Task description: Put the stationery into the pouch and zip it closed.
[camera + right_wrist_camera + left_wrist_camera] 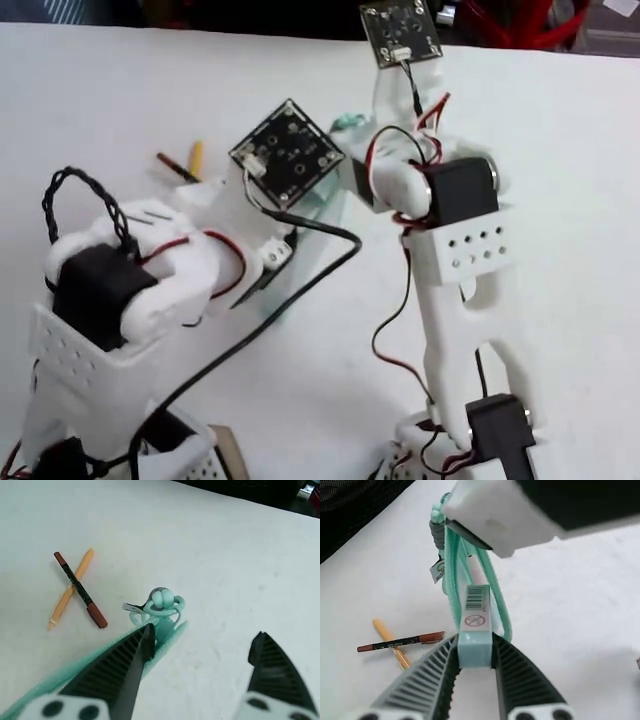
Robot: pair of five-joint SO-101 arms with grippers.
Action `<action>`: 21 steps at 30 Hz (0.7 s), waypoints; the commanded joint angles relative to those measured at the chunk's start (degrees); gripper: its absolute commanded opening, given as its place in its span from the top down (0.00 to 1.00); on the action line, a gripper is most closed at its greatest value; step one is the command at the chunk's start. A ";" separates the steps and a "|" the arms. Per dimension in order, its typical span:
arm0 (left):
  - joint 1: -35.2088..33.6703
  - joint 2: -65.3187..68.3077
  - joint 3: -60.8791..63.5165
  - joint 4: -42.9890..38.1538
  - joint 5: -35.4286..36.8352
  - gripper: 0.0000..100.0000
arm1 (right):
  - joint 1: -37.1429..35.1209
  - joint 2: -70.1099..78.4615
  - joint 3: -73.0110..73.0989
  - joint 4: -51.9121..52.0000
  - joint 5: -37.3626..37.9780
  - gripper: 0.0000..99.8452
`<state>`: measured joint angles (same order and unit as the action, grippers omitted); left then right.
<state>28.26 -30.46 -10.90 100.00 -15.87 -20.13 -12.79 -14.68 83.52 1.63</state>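
Pouch point(475, 607) — one, mint-green, on the table point(225, 555) between your arms and mostly hidden under them from above. Your left gripper point(475, 652) is clamped on a small labelled block, like an eraser. Your right gripper point(204, 635) gapes wide at the zip pull point(161, 600), holding nothing. A brown pen point(92, 610) and a yellow pen point(62, 602) — two pieces — lie crossed near the pouch.

The pouch point(475, 647) looks smooth, glossy plastic with cloth zip tape point(451, 585); the table point(570, 605) matt.
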 commanded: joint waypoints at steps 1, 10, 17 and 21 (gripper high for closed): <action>-2.77 0.84 4.13 -3.96 0.79 0.97 | 0.40 -0.22 0.35 0.48 0.26 0.70; -4.88 0.57 8.26 -7.30 5.45 0.74 | 0.40 0.13 0.35 0.48 0.26 0.70; -4.53 0.66 7.30 -8.79 5.54 0.74 | 0.40 0.22 0.35 0.48 0.26 0.70; -6.73 -0.04 0.97 -8.18 5.80 0.74 | 0.40 0.22 0.44 0.48 0.26 0.70</action>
<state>24.04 -30.64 -5.45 91.82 -10.77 -20.04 -12.62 -14.33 83.52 1.63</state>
